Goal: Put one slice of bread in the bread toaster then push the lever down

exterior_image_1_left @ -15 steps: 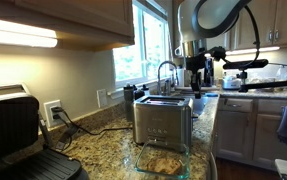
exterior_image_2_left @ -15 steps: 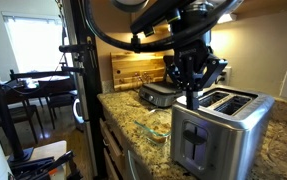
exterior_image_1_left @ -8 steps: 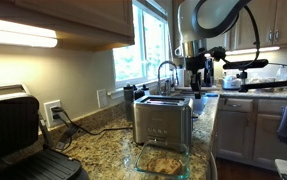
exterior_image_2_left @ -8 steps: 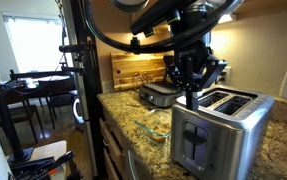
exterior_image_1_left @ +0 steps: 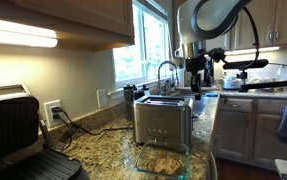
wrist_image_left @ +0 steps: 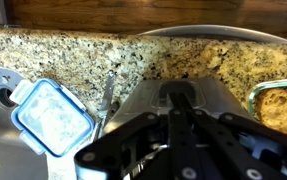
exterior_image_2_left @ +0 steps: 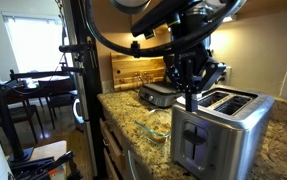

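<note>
Granite, speckled brown and tan: that's the kitchen worktop (exterior_image_1_left: 98,135), running under wooden cupboards, with a bright window (exterior_image_1_left: 148,45) beyond the arm. Look to the black two-fingered pincer (exterior_image_2_left: 190,99), and right beneath it sits the boxy brushed-steel toaster (exterior_image_2_left: 221,135). Its long axis, slots and all, runs level along the worktop and away from the pincer. So the pincer hangs over one narrow end, the end with the lever slot, while the broad face with the small buttons looks out sideways.

Just beside the pincer and lower, on the granite in front of that buttoned face, there's the clear rectangular glass dish (exterior_image_1_left: 141,150). One tan, golden-brown slice of bread (exterior_image_1_left: 163,160) lies flat in it. Whether a slice is down in the slots, I can't tell from here. Further off, past the dish, stands the big black hinged grill press (exterior_image_1_left: 13,130). In the wrist view a blue-rimmed clear lid (wrist_image_left: 48,115) lies on the opposite side of the pincer from the dish.

Now the pincer itself: fingers pointing straight down, jaws fully closed, nothing between them. The tips are at the top edge of the toaster's narrow end. Touching the lever or just above it, I can't make out.
</note>
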Tool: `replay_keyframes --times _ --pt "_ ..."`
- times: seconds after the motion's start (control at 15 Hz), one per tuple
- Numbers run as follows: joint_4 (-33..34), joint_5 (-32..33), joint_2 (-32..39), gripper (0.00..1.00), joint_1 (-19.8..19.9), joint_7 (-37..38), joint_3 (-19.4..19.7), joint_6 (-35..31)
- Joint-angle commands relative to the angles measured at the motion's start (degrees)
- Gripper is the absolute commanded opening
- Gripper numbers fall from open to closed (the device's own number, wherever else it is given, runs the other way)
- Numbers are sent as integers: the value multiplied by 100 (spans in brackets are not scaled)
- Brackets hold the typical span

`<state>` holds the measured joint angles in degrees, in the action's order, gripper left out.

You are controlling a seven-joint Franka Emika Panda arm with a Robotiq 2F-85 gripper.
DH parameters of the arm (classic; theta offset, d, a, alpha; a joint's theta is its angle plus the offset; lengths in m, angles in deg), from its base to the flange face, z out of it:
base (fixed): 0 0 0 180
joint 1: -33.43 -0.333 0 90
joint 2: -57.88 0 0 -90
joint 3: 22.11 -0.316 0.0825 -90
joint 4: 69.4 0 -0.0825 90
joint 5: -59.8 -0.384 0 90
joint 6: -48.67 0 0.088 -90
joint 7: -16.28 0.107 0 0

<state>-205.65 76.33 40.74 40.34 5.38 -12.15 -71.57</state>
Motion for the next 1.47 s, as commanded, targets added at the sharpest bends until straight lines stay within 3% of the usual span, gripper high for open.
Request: replay_keyframes --times 0.0,1.4 --pt "-17 -106 52 4 47 -49 -13 -4" --pt "190 -183 591 5 52 -74 -7 -18"
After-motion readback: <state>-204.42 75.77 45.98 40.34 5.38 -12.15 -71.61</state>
